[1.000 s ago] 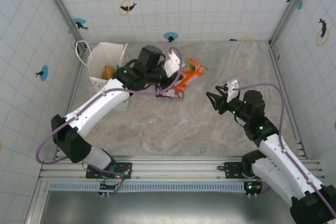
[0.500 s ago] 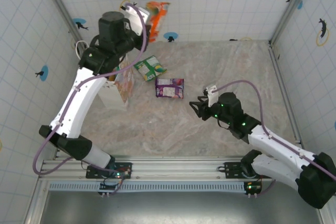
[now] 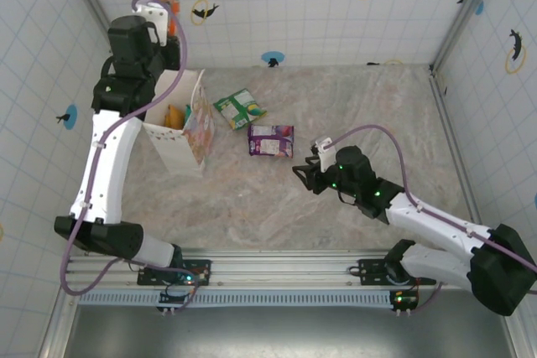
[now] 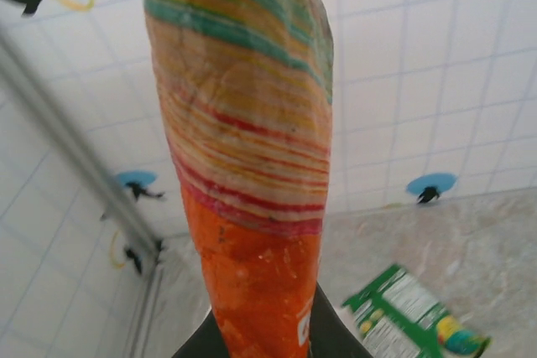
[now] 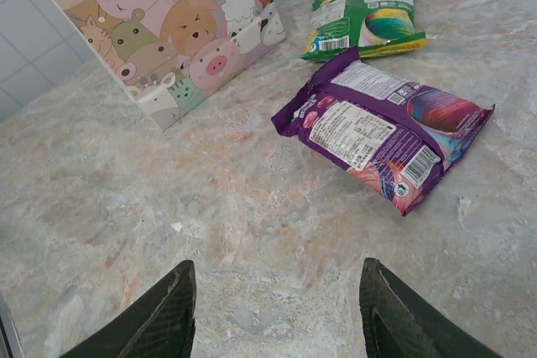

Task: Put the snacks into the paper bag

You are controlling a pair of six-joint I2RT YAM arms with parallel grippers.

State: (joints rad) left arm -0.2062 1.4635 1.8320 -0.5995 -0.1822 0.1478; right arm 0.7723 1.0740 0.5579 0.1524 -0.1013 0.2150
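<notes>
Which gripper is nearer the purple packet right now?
Right. The right gripper sits open just to the near-right of the purple packet, facing it. The left gripper is raised beyond the paper bag at the far left, shut on an orange-red packet.

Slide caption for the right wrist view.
Open right claw hovers before purple packet, green packet and the paper bag.

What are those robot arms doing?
They're filling the paper bag. The left gripper holds an orange packet up high by the bag, which has a yellow packet inside. The right gripper is open, low over the table, facing the purple packet. A green packet lies nearby.
</notes>
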